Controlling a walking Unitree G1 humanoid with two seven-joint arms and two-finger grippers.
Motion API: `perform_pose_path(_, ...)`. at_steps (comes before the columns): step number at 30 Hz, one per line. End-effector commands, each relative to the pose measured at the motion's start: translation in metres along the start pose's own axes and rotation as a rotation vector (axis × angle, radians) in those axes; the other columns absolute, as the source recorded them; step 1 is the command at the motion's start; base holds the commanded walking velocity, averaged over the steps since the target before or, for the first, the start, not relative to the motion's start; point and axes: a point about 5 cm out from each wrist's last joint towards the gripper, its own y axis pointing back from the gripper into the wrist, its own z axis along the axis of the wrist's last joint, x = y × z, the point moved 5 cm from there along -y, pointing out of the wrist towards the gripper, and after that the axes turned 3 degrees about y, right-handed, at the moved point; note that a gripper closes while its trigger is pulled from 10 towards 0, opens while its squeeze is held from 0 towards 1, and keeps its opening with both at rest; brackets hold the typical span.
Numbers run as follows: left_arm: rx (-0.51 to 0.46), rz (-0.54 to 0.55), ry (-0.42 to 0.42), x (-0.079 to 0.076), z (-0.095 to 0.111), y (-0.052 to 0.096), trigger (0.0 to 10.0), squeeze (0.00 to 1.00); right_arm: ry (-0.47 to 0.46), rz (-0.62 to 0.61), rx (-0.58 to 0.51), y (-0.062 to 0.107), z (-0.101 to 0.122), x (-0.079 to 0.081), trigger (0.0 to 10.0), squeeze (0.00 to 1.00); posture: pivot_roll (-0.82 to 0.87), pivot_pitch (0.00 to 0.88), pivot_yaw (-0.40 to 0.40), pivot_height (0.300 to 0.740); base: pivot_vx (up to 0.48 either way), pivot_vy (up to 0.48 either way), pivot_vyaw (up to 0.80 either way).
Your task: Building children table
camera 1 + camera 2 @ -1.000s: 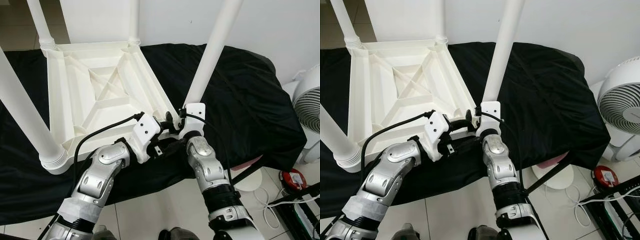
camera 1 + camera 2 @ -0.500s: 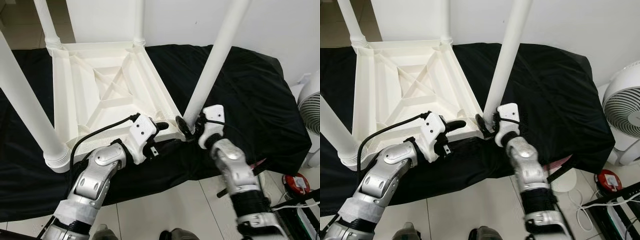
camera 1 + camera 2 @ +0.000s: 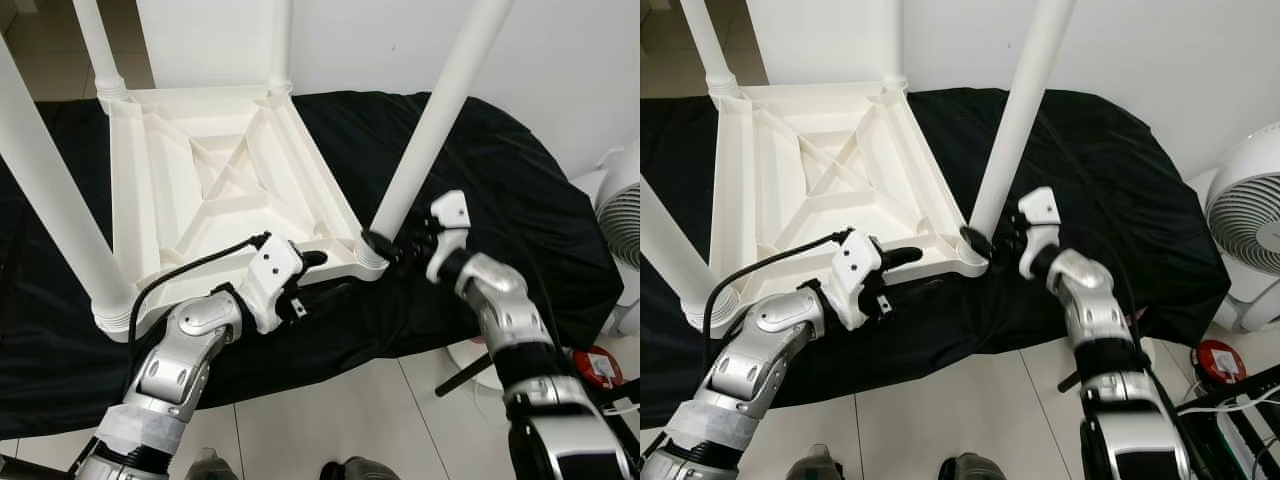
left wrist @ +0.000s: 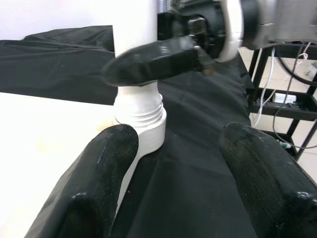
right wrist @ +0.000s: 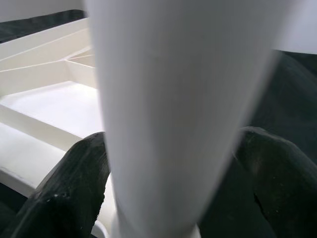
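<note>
Right claw straddles leg base, contact unclear; left claw spread

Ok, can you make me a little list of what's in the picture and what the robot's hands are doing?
table: white plastic tabletop, upside down on a black cloth, legs pointing up
near leg: white leg standing in the table's near right corner
right gripper: fingers on either side of that leg, low down near its base
left gripper: open, one finger lying on the table's near edge
fan: white fan on the floor to the right
floor: pale tiles
</note>
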Motion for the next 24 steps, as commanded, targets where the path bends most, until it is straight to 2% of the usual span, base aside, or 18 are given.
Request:
perform_pose_path(1,0.003,0.004,-0.012,-0.001,0.002,-0.001,10.0,0.00,-0.011,0.032,0.036,-0.002,-0.009,0.004,10.0,0.00,0.09,0.000,-0.076,0.740,0.000,0.000,0.00)
perform_pose_path(3,0.003,0.006,-0.012,-0.001,0.003,0.000,10.0,0.00,-0.006,0.067,0.054,-0.010,-0.011,0.008,10.0,0.00,0.10,0.000,-0.076,0.740,0.000,0.000,0.00)
perform_pose_path(4,0.004,0.010,-0.012,0.000,0.003,0.001,10.0,0.00,-0.009,0.100,0.069,-0.016,-0.014,0.012,7.0,0.00,0.10,0.000,-0.075,0.740,0.000,0.000,0.00)
perform_pose_path(5,0.004,0.010,-0.012,0.000,0.003,0.001,10.0,0.00,-0.009,0.100,0.069,-0.016,-0.014,0.012,7.0,0.00,0.10,0.000,-0.075,0.740,0.000,0.000,0.00)
perform_pose_path(6,0.003,0.012,-0.012,0.000,0.004,0.001,10.0,0.00,-0.007,0.112,0.077,-0.018,-0.015,0.014,3.2,0.00,0.11,0.000,-0.078,0.740,0.000,0.000,0.00)
perform_pose_path(8,0.003,0.013,-0.012,0.000,0.004,0.001,10.0,0.00,-0.006,0.123,0.081,-0.019,-0.016,0.015,3.2,0.00,0.11,0.000,-0.078,0.740,0.000,0.000,0.00)
perform_pose_path(9,0.002,0.017,-0.013,0.001,0.004,0.001,10.0,0.00,-0.010,0.130,0.082,-0.020,-0.016,0.016,0.0,0.00,0.11,0.000,-0.080,0.740,0.000,0.000,0.00)
perform_pose_path(19,-0.002,0.034,-0.009,0.001,0.005,0.002,10.0,0.00,-0.034,0.131,0.078,-0.016,-0.019,0.009,0.0,0.00,0.11,0.000,-0.087,0.740,0.000,0.000,0.00)
perform_pose_path(20,-0.003,0.033,-0.008,0.001,0.005,0.002,10.0,0.00,-0.036,0.114,0.082,-0.014,-0.021,0.006,2.5,0.00,0.11,0.000,-0.087,0.740,0.000,0.000,0.00)
perform_pose_path(22,-0.004,0.033,-0.007,0.001,0.005,0.001,10.0,0.00,-0.037,0.102,0.085,-0.013,-0.022,0.005,2.5,0.00,0.11,0.000,-0.087,0.740,0.000,0.000,0.00)
perform_pose_path(23,-0.005,0.033,-0.006,0.001,0.006,0.001,10.0,0.00,-0.044,0.064,0.088,-0.012,-0.023,0.000,10.0,0.00,0.11,0.000,-0.089,0.740,0.000,0.000,0.00)
perform_pose_path(24,-0.006,0.033,-0.006,0.001,0.006,0.000,10.0,0.00,-0.055,0.016,0.090,-0.012,-0.024,-0.005,10.0,0.00,0.11,0.000,-0.089,0.740,0.000,0.000,0.00)
